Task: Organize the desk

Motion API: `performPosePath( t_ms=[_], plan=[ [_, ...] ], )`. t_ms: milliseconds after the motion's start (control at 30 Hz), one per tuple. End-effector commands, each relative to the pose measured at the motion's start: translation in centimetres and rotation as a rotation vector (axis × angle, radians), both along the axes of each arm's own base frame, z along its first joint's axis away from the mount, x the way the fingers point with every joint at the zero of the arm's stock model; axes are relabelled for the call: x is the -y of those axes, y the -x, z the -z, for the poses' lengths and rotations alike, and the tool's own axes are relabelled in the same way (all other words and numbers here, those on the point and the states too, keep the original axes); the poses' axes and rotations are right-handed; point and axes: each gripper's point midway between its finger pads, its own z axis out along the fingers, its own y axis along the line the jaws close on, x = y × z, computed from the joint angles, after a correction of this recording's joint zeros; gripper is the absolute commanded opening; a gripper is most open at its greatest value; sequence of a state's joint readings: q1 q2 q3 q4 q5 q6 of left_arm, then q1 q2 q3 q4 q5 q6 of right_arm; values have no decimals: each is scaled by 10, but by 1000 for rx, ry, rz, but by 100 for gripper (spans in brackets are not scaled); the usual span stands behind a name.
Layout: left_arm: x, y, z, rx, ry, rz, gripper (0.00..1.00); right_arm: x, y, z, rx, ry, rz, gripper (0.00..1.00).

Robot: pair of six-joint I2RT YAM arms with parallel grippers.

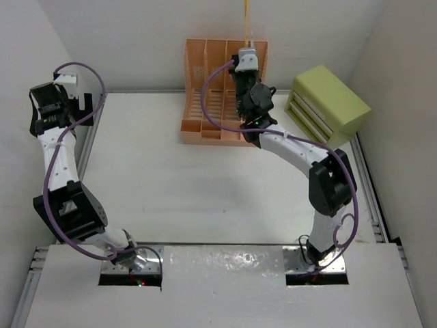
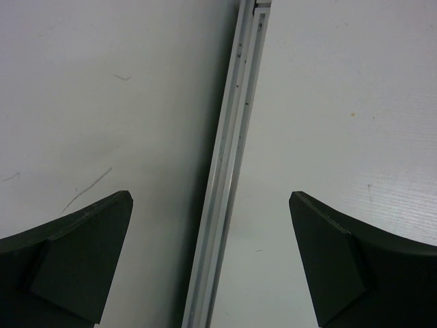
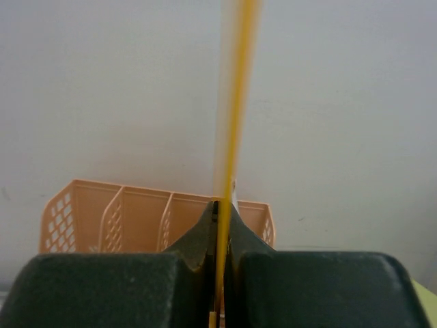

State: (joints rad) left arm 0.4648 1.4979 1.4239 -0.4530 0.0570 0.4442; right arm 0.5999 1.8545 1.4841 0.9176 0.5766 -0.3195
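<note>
- The right hand [image 3: 220, 205] is pressed together on a thin yellow piece [image 3: 235, 102]. It shows only edge-on, so I cannot tell whether it is a folder, a card or a slim stick.
- The hand hangs over the right end of the peach file rack [image 1: 205, 89] with the piece upright. That is probably so its thin edge lines up with a narrow slot instead of landing across the dividers.
- Whether the lower end has already entered a slot is hidden behind the hand.
- The left hand [image 2: 212, 205] is spread wide and holds nothing. It is parked over the silver rail [image 2: 232, 137] at the far left edge — out of the other arm's way, I would judge.
- The worktop [image 1: 191, 184] stretches white between both arms. The rack stands at its far edge, and a lime-green drawer box [image 1: 328, 106] sits tilted at the far right corner.
- Step in hand, as I read it — filing the yellow piece into the rack. A skewed descent could catch it on a divider.
</note>
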Motion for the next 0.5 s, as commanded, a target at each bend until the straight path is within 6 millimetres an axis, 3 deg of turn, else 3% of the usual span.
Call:
performPosePath(
  t_ms=[0, 100, 167, 200, 233, 467],
  plan=[
    [-2, 1, -25, 61, -44, 9, 100, 19, 9, -32, 103, -68, 55, 0],
    [-2, 3, -28, 68, -58, 3, 100, 14, -1, -26, 80, -66, 48, 0],
    [-3, 3, -28, 70, -57, 2, 100, 5, -12, -11, 49, -63, 29, 0],
    [-2, 2, -30, 74, -59, 3, 100, 3, -15, -17, 55, -68, 23, 0],
    [-2, 3, -29, 73, -58, 3, 100, -1, -21, -7, 30, -61, 15, 0],
    [-6, 5, -16, 45, -75, -1, 100, -10, -39, -2, -4, -167, -59, 0]
  ],
)
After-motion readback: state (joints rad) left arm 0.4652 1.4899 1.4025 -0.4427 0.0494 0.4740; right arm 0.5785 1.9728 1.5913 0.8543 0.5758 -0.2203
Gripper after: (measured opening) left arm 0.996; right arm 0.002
